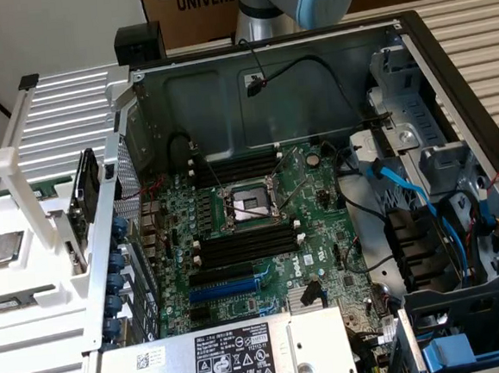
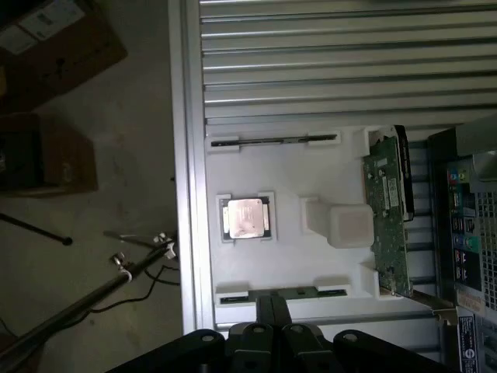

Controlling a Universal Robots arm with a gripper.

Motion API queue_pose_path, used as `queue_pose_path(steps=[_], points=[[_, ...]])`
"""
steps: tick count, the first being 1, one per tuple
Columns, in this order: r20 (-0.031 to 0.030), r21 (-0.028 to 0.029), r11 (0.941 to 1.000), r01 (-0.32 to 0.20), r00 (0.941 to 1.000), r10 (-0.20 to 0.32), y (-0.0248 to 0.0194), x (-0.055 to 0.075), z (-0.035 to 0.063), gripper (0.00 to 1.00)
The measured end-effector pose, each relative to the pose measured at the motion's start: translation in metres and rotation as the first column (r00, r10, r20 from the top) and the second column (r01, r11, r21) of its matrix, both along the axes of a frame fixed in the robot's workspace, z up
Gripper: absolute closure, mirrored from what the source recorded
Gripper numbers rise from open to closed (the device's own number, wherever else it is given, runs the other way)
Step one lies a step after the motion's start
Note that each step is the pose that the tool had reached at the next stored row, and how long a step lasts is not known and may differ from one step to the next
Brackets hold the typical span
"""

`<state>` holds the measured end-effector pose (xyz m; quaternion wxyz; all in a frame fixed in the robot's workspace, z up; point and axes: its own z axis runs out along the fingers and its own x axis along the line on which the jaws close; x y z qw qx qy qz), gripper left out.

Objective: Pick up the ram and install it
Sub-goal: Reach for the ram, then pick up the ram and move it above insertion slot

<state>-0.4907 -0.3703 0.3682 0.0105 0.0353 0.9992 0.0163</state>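
I count two rams in one tray (image 2: 311, 175): one ram (image 2: 314, 293) right at the end effector (image 2: 273, 301) tips, the other ram (image 2: 272, 141) far beyond them. One CPU (image 2: 246, 217) lies between the two, and one card (image 2: 388, 210) stands off to one side. In the case (image 1: 208, 95) I count four memory slots, an upper pair (image 1: 235, 166) and a lower pair (image 1: 247, 243), plus one socket (image 1: 247, 206) and one blue slot (image 1: 227, 288).

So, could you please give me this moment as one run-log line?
fingers: shut, above white tray | ram: edge-on in tray slot, nearest fingers | CPU: in tray pocket
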Motion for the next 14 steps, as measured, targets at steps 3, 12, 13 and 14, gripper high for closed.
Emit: queue_pose_path(steps=[3,12,13,14], points=[[-0.0010,-0.0049,1.0000,0.000,1.0000,0.000,0.0089,0.011,-0.0002,0.90],[-0.0032,-0.0049,1.0000,0.000,1.0000,0.000,0.0088,0.021,-0.0003,0.90],[-0.0033,-0.0049,1.0000,0.000,1.0000,0.000,0.0088,0.021,-0.0003,0.90],[-0.0033,-0.0049,1.0000,0.000,1.0000,0.000,0.0088,0.021,-0.0003,0.90]])
